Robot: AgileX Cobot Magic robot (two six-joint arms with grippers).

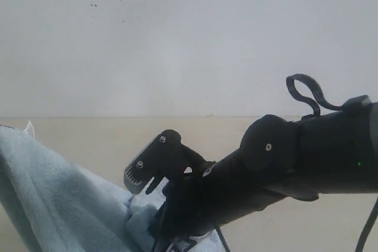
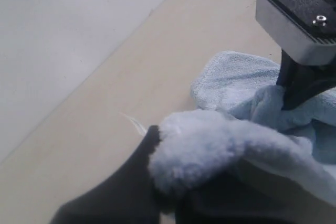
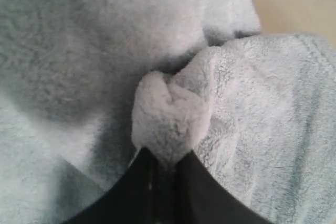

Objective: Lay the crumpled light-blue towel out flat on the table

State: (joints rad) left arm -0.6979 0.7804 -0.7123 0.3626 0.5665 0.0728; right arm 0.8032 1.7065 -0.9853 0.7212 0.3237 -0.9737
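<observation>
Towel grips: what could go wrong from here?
1. Right gripper pinches only a small tuft of the towel; it may slip out under tension.
2. Left gripper holds a bunched fold, not clearly a corner, so pulling apart may leave folds.
3. If the grippers come close together, they could collide.

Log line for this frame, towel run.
left hand: shut on towel | right hand: shut on towel | towel: bunched, not flat on table

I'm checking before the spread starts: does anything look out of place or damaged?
Nothing looks spilled or damaged. The towel is bunched rather than flat on the table, with the left gripper and the right gripper each pinched shut on a fold.
</observation>
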